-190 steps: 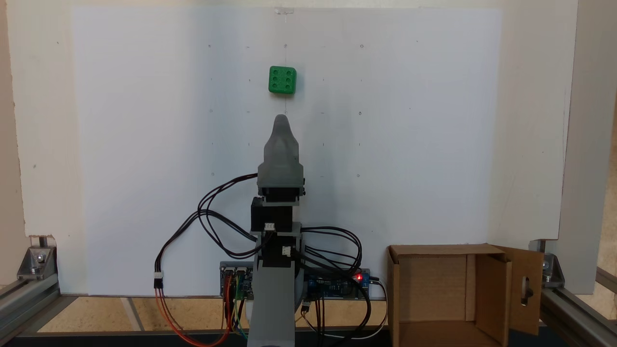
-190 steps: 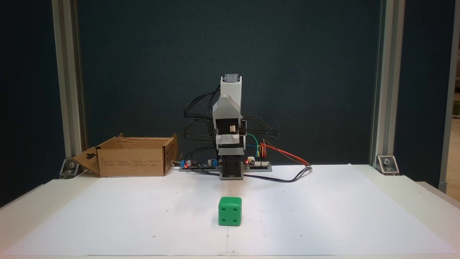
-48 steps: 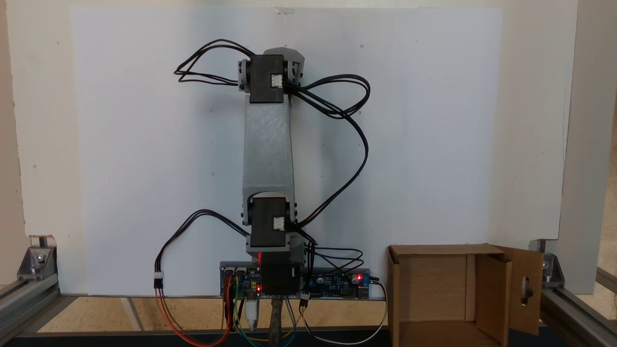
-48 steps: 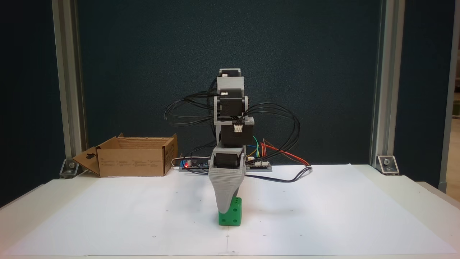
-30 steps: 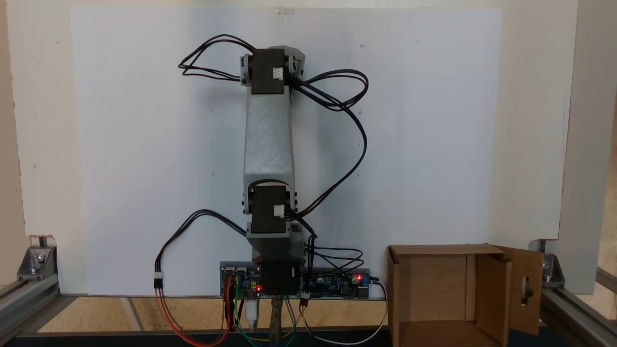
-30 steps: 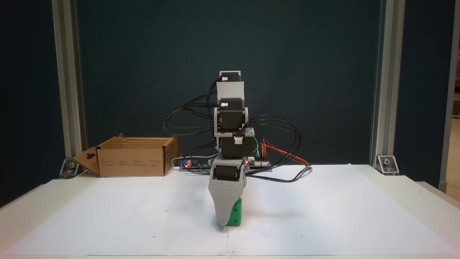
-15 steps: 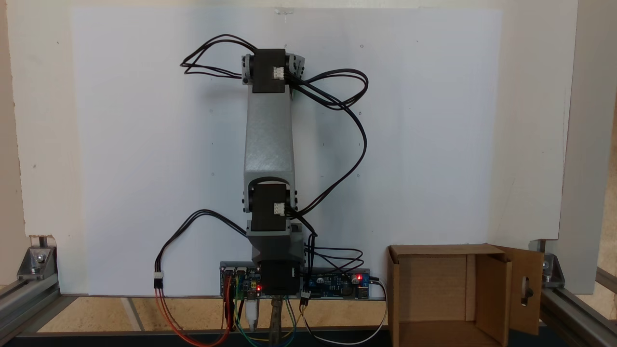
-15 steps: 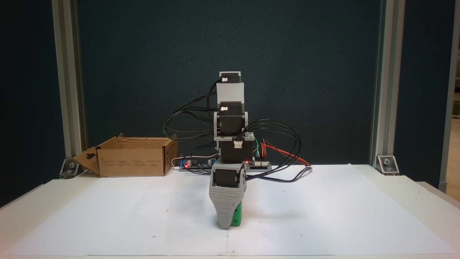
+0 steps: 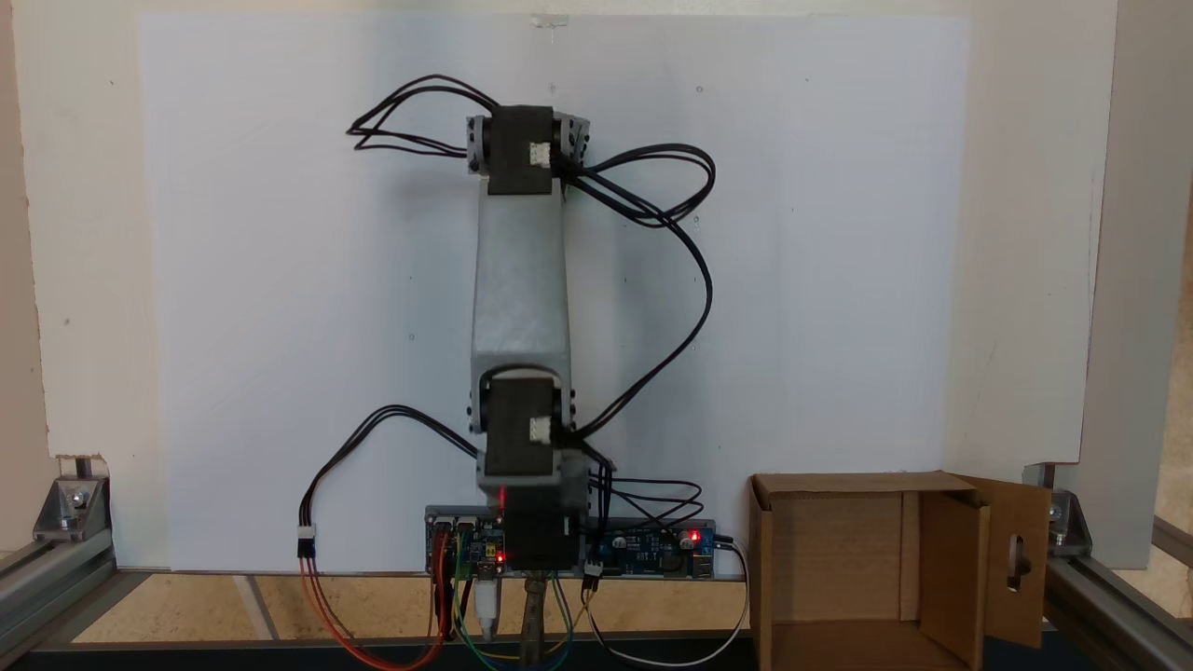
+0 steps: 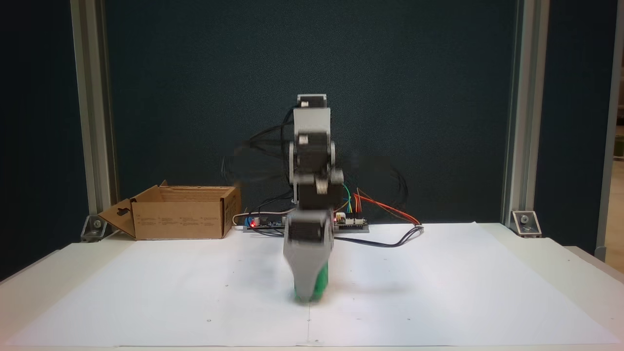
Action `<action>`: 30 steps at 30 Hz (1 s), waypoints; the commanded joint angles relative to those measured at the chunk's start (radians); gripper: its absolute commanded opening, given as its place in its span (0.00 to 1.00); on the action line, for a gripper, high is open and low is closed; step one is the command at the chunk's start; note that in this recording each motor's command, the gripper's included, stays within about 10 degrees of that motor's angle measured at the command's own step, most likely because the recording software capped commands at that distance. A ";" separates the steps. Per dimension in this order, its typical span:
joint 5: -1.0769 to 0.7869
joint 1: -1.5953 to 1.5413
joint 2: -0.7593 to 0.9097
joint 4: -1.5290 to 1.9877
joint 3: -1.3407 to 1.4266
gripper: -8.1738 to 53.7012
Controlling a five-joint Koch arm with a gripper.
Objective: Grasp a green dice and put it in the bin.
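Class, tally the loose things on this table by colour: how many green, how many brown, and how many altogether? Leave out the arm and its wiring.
Green: 1, the small green plastic dice, partly hidden behind the grey tool.
Brown: 1, the brown corrugated cardboard box with open flaps.
Total: 2.

Green dice point(image 10: 320, 285) apparently behind gripper point(image 10: 306, 292).

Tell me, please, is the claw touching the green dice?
Yes: in a fixed view the blurred claw overlaps the green dice, closed on it.
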 commanded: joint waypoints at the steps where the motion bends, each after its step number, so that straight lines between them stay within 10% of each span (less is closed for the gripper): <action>1: 0.058 0.006 0.156 0.078 -0.029 0.32; 13: 0.051 0.149 0.413 0.341 -0.218 0.32; 30: -0.437 1.362 0.577 0.235 -0.273 0.32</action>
